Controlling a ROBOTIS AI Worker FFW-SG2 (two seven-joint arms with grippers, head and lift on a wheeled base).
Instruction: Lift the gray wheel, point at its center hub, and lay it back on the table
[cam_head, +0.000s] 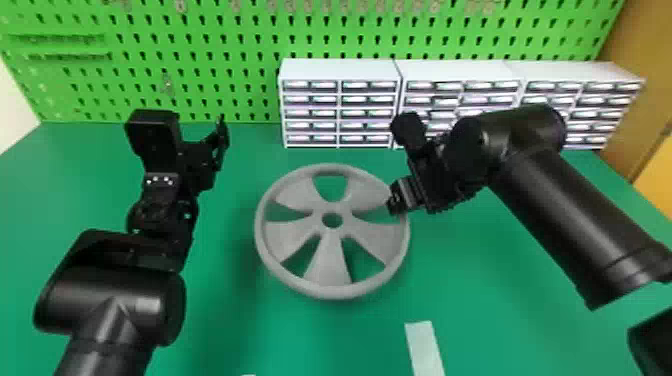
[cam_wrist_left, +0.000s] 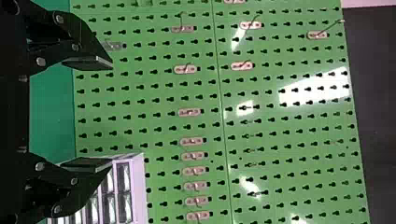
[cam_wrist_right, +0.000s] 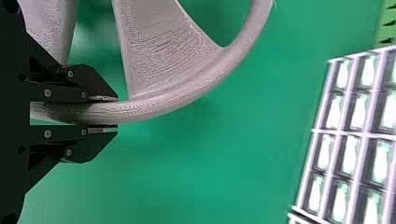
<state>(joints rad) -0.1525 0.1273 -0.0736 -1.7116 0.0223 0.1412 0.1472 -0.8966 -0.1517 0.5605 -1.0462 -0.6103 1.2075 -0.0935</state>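
The gray wheel (cam_head: 327, 260) is held by its rim at the middle of the table in the head view, its spokes and round center hub facing up. I cannot tell whether its underside touches the table. My right gripper (cam_head: 397, 199) is at the wheel's right edge. In the right wrist view, the right gripper (cam_wrist_right: 109, 113) is shut on the rim of the wheel (cam_wrist_right: 187, 91), one finger on each side. My left gripper (cam_head: 220, 140) is left of and beyond the wheel, apart from it. The left gripper (cam_wrist_left: 112, 113) is open in its wrist view, with nothing between its fingers.
White drawer cabinets (cam_head: 340, 70) line the back of the green table (cam_head: 225, 330), close behind the right gripper. Behind them rises a green pegboard (cam_head: 240, 65). A pale strip (cam_head: 424, 347) lies near the front, right of center.
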